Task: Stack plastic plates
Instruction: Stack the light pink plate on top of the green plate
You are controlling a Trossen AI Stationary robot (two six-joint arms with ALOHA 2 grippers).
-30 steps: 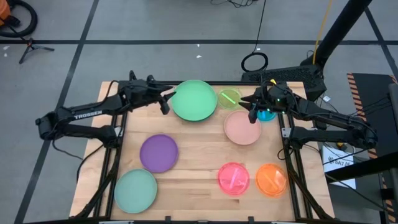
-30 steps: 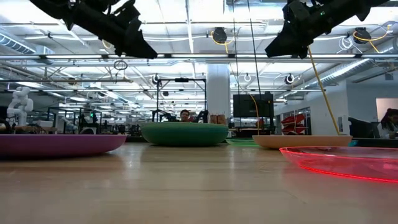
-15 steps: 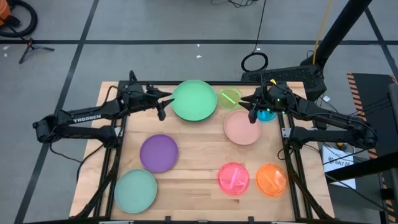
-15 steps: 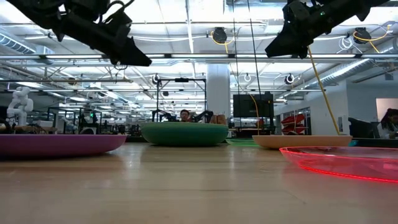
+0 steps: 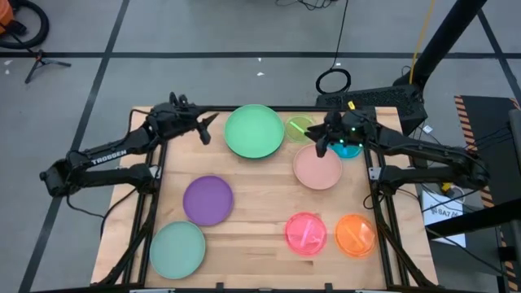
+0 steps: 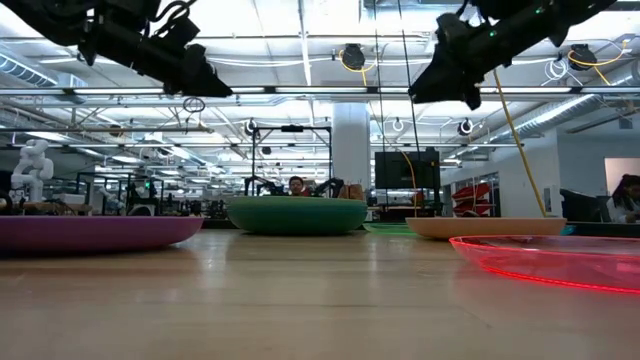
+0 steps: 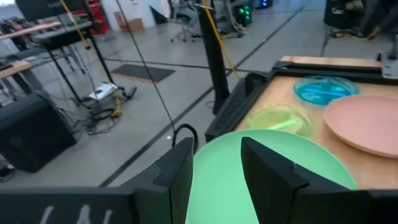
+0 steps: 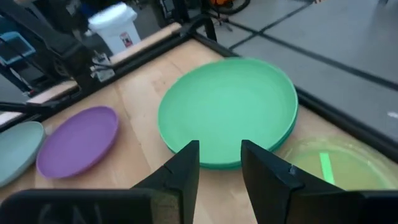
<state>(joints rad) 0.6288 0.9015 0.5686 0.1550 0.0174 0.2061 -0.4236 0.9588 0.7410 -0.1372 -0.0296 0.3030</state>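
Note:
Several plastic plates lie flat on the wooden table. A large green plate [image 5: 254,130] is at the far middle, with a small lime plate [image 5: 299,128] and a blue plate [image 5: 352,150] to its right. In front of those lies a pale pink plate [image 5: 317,168]. Purple [image 5: 207,199] and mint [image 5: 177,250] plates are near left; hot pink [image 5: 305,232] and orange [image 5: 355,234] plates are near right. My left gripper [image 5: 209,127] hangs open in the air left of the green plate [image 7: 267,168]. My right gripper [image 5: 320,147] hangs open above the pale pink plate's far edge, facing the green plate [image 8: 227,109].
Black frame rails [image 5: 155,175] run along the table's left and right sides under the arms. Bare wood [image 5: 260,203] shows in the middle between the plates. Beyond the far edge are cables and a black stand [image 5: 370,98] on the floor.
My left gripper has drawn back from the green plate's rim, toward the table's far left corner. My right gripper has shifted a little toward the table's left and rolled slightly. No plate has moved.

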